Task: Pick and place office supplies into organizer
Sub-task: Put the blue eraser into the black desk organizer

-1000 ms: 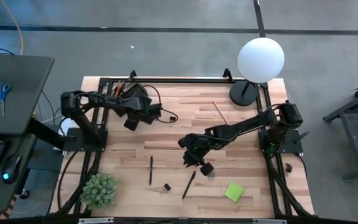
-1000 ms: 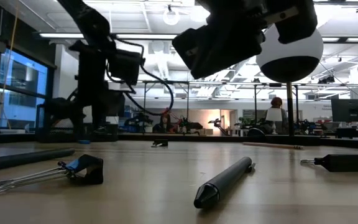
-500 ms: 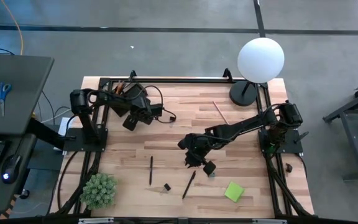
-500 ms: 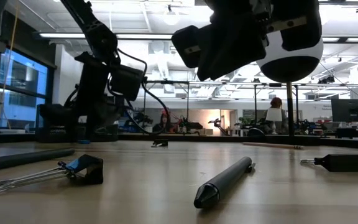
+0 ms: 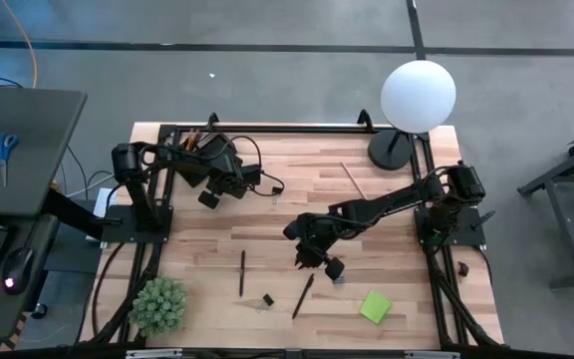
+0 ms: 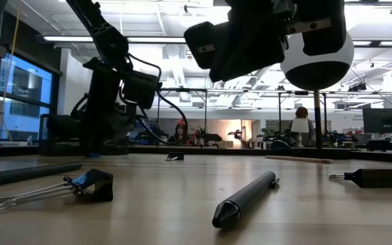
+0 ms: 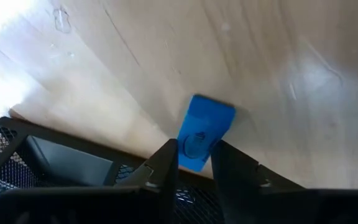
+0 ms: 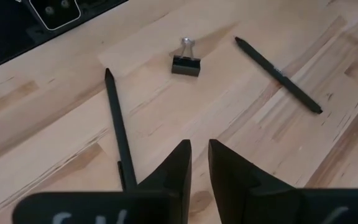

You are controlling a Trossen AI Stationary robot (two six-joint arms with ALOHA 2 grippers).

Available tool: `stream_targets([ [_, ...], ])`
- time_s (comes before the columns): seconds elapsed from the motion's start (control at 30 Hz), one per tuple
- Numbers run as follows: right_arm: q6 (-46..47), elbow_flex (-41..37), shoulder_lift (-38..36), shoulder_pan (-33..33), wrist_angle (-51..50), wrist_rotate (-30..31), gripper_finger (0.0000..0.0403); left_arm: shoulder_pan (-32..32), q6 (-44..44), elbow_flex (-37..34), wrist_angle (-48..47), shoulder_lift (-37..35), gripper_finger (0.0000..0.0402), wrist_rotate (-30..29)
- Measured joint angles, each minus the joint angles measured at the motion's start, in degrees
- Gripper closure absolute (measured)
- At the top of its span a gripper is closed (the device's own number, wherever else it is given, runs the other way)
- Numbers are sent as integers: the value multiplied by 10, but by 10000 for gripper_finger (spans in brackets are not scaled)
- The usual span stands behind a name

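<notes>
A blue eraser (image 7: 207, 122) lies on the wood right beside the black mesh organizer (image 7: 39, 163), which stands at the table's far left (image 5: 195, 146) with pencils in it. My left gripper (image 7: 195, 155) (image 5: 210, 197) points down over the eraser and is shut on its end nearest the organizer. My right gripper (image 8: 199, 149) (image 5: 333, 267) hangs shut and with nothing in it above the table's middle. Below it lie a black pen (image 8: 119, 130), a binder clip (image 8: 186, 62) and a second pen (image 8: 278, 74). My left gripper pinches the eraser's end nearest the organizer (image 7: 188, 149) between its two fingers, one on each long side. The fingers come from above, pointing down. The eraser appears to rest flat on the table, with a shadow along its edge.
A green sticky-note pad (image 5: 375, 306) lies near the front right, a wooden pencil (image 5: 354, 180) toward the far right. The lamp's base (image 5: 392, 150) stands at the far right and a green plant (image 5: 157, 305) at the near left corner.
My left gripper has come down a little toward the table beside the organizer, and its arm has drawn in.
</notes>
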Motion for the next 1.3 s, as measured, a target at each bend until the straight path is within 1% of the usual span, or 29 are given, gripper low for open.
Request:
stream_targets([
  [0.17, 19, 0, 0, 0, -7, 0, 355, -3, -6, 2, -14, 1, 319, -5],
  [0.3, 20, 0, 0, 0, -7, 0, 356, -17, -28, 20, -90, 3, 323, -34],
  [0.57, 51, 0, 0, 2, -6, -1, 357, -43, -119, 96, -217, 2, 340, -41],
  [0.63, 59, 0, 0, 2, -6, -4, 356, -41, -153, 110, -263, 2, 343, -42],
  [0.73, 60, 0, 0, 2, -7, -12, 354, -20, -202, 116, -337, 0, 349, -47],
  [0.83, 60, 0, 0, 3, -7, -26, 356, 6, -247, 116, -375, -5, 354, -45],
  [0.9, 58, 0, 0, 6, -7, -29, 356, 20, -259, 116, -364, -7, 358, -32],
  [0.97, 52, 0, 0, 8, -7, -30, 356, 23, -246, 116, -333, -8, 362, -26],
  [1.03, 42, 0, 0, 8, -7, -30, 354, 21, -217, 116, -283, -8, 365, -26],
  [1.13, 39, 0, 0, 8, -7, -32, 352, 5, -140, 116, -204, -8, 364, -26],
  [1.2, 40, 0, 0, 8, -7, -32, 353, -5, -85, 116, -167, -8, 352, -27],
  [1.3, 40, 0, 0, 8, -7, -32, 356, -6, -31, 116, -137, -6, 312, -28],
])
